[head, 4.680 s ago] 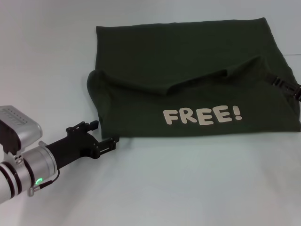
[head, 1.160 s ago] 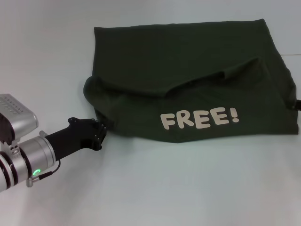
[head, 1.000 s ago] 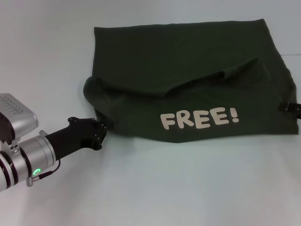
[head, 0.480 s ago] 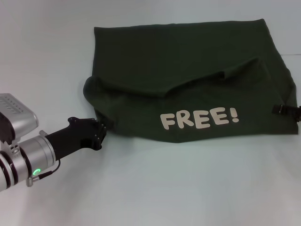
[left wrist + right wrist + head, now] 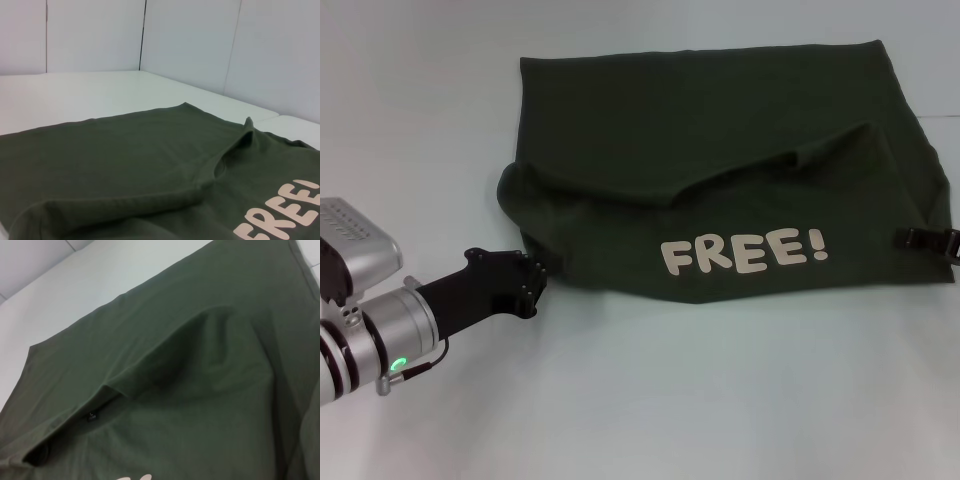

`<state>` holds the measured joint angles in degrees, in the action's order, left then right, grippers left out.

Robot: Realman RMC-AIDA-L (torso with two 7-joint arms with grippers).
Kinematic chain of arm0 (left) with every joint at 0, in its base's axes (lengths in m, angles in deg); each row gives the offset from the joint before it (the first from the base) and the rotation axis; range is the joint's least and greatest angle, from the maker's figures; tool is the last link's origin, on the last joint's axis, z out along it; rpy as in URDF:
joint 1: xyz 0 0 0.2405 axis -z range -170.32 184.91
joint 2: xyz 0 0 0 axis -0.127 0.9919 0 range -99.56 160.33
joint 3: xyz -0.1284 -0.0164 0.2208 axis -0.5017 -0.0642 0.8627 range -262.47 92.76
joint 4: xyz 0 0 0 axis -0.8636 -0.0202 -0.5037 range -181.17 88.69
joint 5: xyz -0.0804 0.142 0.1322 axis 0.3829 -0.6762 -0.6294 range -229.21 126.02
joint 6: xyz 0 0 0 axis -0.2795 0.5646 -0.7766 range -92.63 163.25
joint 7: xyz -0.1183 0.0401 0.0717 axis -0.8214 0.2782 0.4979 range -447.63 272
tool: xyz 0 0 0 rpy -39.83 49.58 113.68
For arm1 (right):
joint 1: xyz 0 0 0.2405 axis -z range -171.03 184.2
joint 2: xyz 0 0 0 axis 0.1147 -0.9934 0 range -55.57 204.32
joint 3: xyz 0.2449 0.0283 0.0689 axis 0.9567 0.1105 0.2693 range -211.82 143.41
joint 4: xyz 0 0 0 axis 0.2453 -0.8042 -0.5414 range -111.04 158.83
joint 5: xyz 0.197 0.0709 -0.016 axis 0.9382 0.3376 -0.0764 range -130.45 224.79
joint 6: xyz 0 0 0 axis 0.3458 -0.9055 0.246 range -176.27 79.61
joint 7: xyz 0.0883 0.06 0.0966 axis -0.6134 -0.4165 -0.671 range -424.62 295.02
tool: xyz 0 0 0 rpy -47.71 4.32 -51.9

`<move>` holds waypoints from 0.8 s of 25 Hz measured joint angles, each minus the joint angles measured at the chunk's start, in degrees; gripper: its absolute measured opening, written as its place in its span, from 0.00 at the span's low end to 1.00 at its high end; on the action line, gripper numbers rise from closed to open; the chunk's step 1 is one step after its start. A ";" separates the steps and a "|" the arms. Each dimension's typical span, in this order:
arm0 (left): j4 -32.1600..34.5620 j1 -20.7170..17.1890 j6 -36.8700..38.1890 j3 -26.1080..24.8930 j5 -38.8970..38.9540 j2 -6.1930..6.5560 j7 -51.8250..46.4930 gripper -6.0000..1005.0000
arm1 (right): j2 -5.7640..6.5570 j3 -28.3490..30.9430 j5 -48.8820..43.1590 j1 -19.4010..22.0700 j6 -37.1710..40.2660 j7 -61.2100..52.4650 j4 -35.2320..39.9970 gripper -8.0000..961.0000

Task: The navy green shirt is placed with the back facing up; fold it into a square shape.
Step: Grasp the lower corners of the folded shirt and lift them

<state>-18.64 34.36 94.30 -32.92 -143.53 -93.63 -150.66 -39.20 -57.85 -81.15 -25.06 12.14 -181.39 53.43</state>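
Across the upper right of the head view, on a white table (image 5: 650,400), lies the navy green shirt (image 5: 720,130) — already doubled over once, with a pale "FREE!" print (image 5: 745,250) showing on the turned-up near layer, which ends in a wavy edge across the middle.

At the lower left, the left gripper (image 5: 527,282) sits against the shirt's bunched left corner, its fingers closed; whether they pinch cloth cannot be told. Over the last second it has not moved.

At the right edge, the right gripper (image 5: 926,239) has slid further into view over the shirt's right corner; whether its fingers are open or closed cannot be told.

Both corners now look attended — probably readying the next fold toward a square.
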 joint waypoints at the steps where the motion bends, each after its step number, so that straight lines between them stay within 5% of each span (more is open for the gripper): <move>1: 0.00 0.03 -0.03 0.00 0.00 0.00 0.00 0.01 | 0.00 0.00 0.02 0.02 0.00 0.00 0.00 0.75; 3: 0.00 0.12 -0.05 0.00 0.00 0.00 0.00 0.01 | -0.02 0.02 0.04 0.20 0.01 0.01 0.03 0.73; 14: -0.20 0.52 -0.15 0.00 0.01 0.00 0.00 0.01 | -0.62 0.78 3.12 1.91 0.57 2.29 0.65 0.23; 20: -0.18 0.54 -0.31 0.01 0.01 -0.05 0.00 0.01 | -0.68 0.82 8.41 5.14 1.91 5.17 0.70 0.04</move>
<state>-18.82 34.89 93.99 -32.91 -143.52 -93.68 -150.66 -39.88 -57.03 -72.74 -19.92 14.05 -176.22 54.13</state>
